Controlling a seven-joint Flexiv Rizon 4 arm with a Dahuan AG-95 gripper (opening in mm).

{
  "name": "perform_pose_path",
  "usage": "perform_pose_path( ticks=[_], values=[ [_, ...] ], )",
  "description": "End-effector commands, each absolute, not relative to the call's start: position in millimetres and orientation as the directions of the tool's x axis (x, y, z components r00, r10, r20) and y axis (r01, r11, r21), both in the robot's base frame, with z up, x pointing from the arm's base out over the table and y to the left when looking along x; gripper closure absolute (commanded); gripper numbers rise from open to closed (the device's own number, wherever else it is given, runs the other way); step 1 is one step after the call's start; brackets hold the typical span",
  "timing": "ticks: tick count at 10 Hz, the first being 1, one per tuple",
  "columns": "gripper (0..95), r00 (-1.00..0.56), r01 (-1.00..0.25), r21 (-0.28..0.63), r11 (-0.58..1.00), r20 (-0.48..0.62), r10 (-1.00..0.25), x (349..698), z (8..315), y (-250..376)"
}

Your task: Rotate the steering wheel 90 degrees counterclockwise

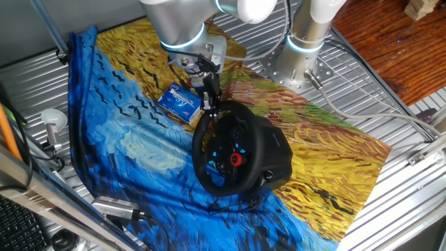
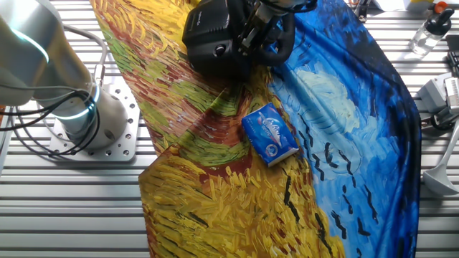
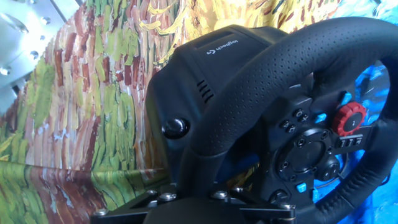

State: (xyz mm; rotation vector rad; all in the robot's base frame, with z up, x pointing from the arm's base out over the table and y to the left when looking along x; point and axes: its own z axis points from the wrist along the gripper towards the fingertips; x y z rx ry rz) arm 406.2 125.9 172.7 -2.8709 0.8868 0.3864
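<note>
The steering wheel (image 1: pixel 230 150) sits near the middle of the desk (image 1: pixel 390 202) on a painted cloth (image 1: pixel 125 132), its bulky black base (image 1: pixel 275 157) behind it, toward the right in the one fixed view. The base looks heavy and wide, probably so that the rim can be turned without the whole unit sliding on the fabric. The wheel is tilted back, its face turned toward the near left of that view.

The gripper (image 1: pixel 209 101) comes down from the arm (image 1: pixel 181 28) onto the top far part of the rim. In the hand view the rim (image 3: pixel 249 106) runs straight down to the gripper's body at the bottom edge, so it appears to lie between the fingers, but the fingertips are out of sight there and dark against the wheel in both fixed views; I cannot tell whether they are clamped on the rim or apart. A hold at the rim rather than the hub would give the most leverage for the turn.

The rim is thick, round and covered in dimpled, leather-like black material, which should offer good friction. The hub carries a red ridged knob (image 3: pixel 349 118) and small blue buttons (image 3: pixel 321 117). A small blue-and-white box (image 2: pixel 270 133) lies flat on the cloth just beside the wheel, clear of the rim's path. The bare desk is ribbed metal.
</note>
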Motion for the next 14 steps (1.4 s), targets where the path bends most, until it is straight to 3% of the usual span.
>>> perform_pose_path(
  ticks=[1,2,3,5,6,11,14],
  values=[
    [95.0,0.794,-0.572,-0.025,-0.82,-0.27,-0.545,405.7,172.8,127.7],
    [95.0,0.792,-0.573,-0.018,-0.819,-0.267,-0.549,405.1,173.5,126.8],
    [76.0,0.789,-0.578,-0.017,-0.816,-0.268,-0.553,404.5,174.2,125.8],
    [76.0,0.784,-0.583,-0.019,-0.812,-0.275,-0.556,404.7,174.6,125.9],
    [57.0,0.783,-0.584,-0.019,-0.812,-0.275,-0.557,404.7,174.6,125.9],
    [57.0,0.785,-0.582,-0.033,-0.813,-0.285,-0.55,406.5,172.9,129.1],
    [57.0,0.757,-0.595,0.004,-0.804,-0.336,-0.561,408.8,170.3,133.2]
  ],
)
